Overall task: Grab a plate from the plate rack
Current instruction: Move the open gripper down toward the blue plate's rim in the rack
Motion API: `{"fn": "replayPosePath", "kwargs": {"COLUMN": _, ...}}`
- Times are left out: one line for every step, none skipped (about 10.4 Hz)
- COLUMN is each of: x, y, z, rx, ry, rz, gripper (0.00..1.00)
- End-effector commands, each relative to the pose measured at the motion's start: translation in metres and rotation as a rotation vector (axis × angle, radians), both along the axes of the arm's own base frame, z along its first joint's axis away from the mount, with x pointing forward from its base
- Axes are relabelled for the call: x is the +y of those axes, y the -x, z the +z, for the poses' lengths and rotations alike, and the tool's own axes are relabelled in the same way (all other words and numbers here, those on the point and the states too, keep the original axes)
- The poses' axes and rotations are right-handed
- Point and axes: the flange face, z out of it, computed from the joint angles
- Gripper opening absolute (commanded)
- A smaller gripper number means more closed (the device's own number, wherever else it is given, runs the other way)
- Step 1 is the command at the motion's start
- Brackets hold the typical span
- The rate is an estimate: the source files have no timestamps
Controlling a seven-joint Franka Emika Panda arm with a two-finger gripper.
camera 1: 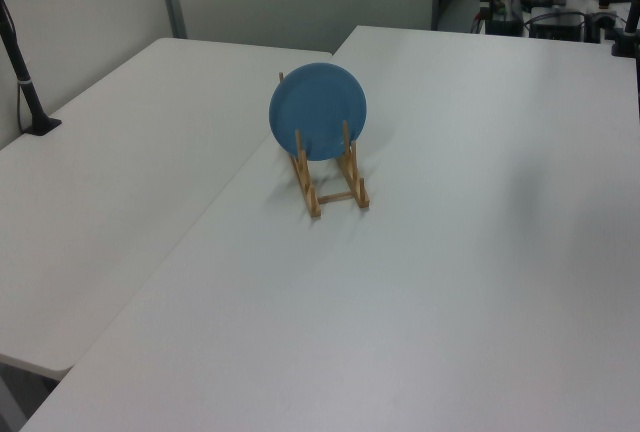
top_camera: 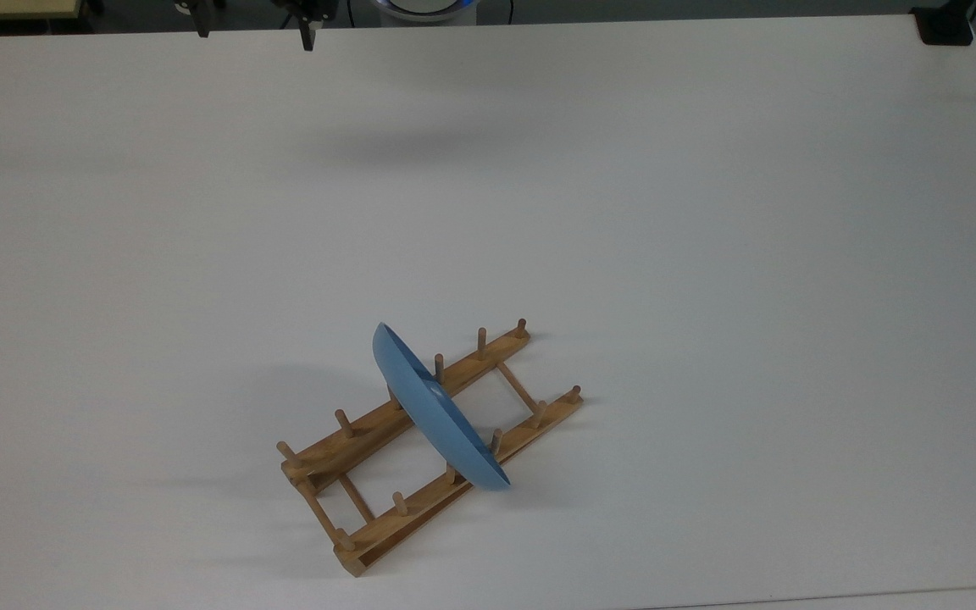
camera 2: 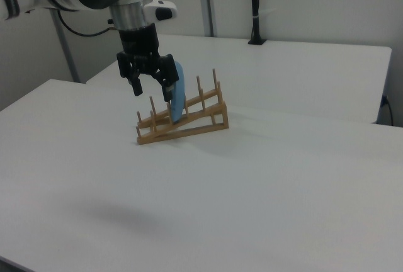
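A robot arm's two-finger gripper hangs in the air with its fingers spread apart and nothing between them. In the right view it is high above the white table, its dark fingers pointing down; it overlaps the plate in that picture. In the top view the fingertips show at the far edge of the table, well apart from the rack, so the overlap is likely only a matter of angle. A light-blue plate stands on edge in a wooden plate rack, slotted between upright pegs near the middle of the rack and leaning slightly. In the left view the plate's round face is turned toward the camera. The rack sits alone on the table. The task appears to be at its start: the approach step, with no grasp made. The next move probably calls for travelling over the rack, lining the open fingers across the plate's thin upper rim, and lowering between the pegs without knocking them.
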Motion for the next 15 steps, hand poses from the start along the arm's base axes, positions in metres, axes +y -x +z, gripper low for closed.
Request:
{"fn": "replayPosePath", "kwargs": {"x": 0.005, "y": 0.002, "z": 0.003, "rx": -0.003, "ry": -0.020, "rz": 0.022, "gripper": 1.00}}
{"fn": "replayPosePath", "kwargs": {"x": 0.005, "y": 0.002, "z": 0.003, "rx": -0.003, "ry": -0.019, "rz": 0.021, "gripper": 1.00}}
{"fn": "replayPosePath", "kwargs": {"x": 0.005, "y": 0.002, "z": 0.003, "rx": -0.004, "ry": -0.019, "rz": 0.021, "gripper": 1.00}}
{"fn": "replayPosePath", "kwargs": {"x": 0.005, "y": 0.001, "z": 0.002, "rx": -0.003, "ry": -0.019, "rz": 0.021, "gripper": 1.00}}
{"fn": "replayPosePath", "kwargs": {"x": 0.005, "y": 0.002, "z": 0.002, "rx": -0.001, "ry": -0.020, "rz": 0.021, "gripper": 1.00}}
{"fn": "replayPosePath", "kwargs": {"x": 0.005, "y": 0.002, "z": 0.003, "rx": -0.002, "ry": -0.020, "rz": 0.018, "gripper": 1.00}}
{"fn": "replayPosePath", "kwargs": {"x": 0.006, "y": 0.001, "z": 0.002, "rx": -0.005, "ry": -0.019, "rz": 0.020, "gripper": 1.00}}
{"fn": "replayPosePath", "kwargs": {"x": 0.006, "y": -0.001, "z": 0.000, "rx": -0.009, "ry": -0.018, "rz": 0.022, "gripper": 1.00}}
{"fn": "replayPosePath", "kwargs": {"x": 0.007, "y": -0.006, "z": -0.002, "rx": -0.027, "ry": -0.016, "rz": 0.030, "gripper": 1.00}}
{"fn": "replayPosePath", "kwargs": {"x": 0.015, "y": -0.016, "z": -0.009, "rx": -0.055, "ry": -0.013, "rz": 0.047, "gripper": 1.00}}
{"fn": "replayPosePath", "kwargs": {"x": 0.025, "y": -0.029, "z": -0.019, "rx": -0.072, "ry": -0.006, "rz": 0.062, "gripper": 1.00}}
{"fn": "replayPosePath", "kwargs": {"x": 0.036, "y": -0.045, "z": -0.034, "rx": -0.092, "ry": 0.005, "rz": 0.085, "gripper": 1.00}}
{"fn": "replayPosePath", "kwargs": {"x": 0.047, "y": -0.059, "z": -0.042, "rx": -0.135, "ry": 0.011, "rz": 0.107, "gripper": 1.00}}
{"fn": "replayPosePath", "kwargs": {"x": 0.051, "y": -0.069, "z": -0.044, "rx": -0.182, "ry": 0.017, "rz": 0.108, "gripper": 1.00}}
{"fn": "replayPosePath", "kwargs": {"x": 0.055, "y": -0.079, "z": -0.048, "rx": -0.225, "ry": 0.020, "rz": 0.104, "gripper": 1.00}}
